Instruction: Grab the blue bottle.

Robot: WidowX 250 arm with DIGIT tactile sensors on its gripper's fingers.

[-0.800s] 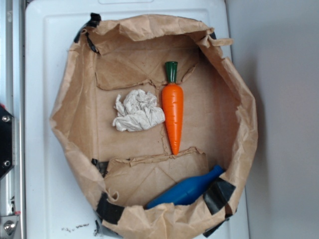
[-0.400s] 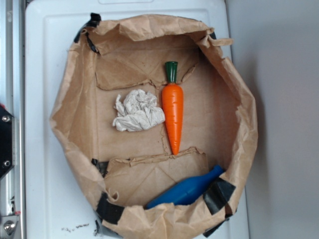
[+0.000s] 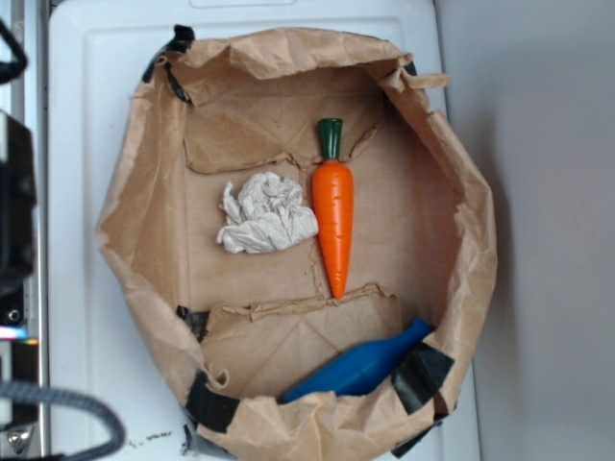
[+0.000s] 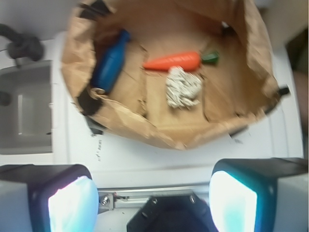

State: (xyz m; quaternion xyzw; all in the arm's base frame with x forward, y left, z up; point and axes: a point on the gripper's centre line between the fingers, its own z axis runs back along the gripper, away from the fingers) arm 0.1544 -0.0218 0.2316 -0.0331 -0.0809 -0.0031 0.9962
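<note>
Looking down from the exterior view: blue bottle (image 3: 363,369) lying tilted in the near-right corner of the brown paper bag (image 3: 135,206), base half tucked under the crumpled rim, neck against black tape (image 3: 421,375), well apart from the orange carrot (image 3: 333,217) and the wad of paper (image 3: 264,213); only dark arm parts at the left edge, nothing reaching into the bag. Switching to the wrist view: gripper (image 4: 153,203) spread wide and empty, both fingers (image 4: 72,203) low in the picture, outside the bag over the white table (image 4: 145,159), bottle (image 4: 110,62) against the far-left wall. Nothing grasped yet; approach, descent and closing all left, by this judgement.

Bottle (image 3: 360,367) against bag (image 3: 144,221) wall; carrot (image 3: 333,223) beside paper wad (image 3: 264,214).
</note>
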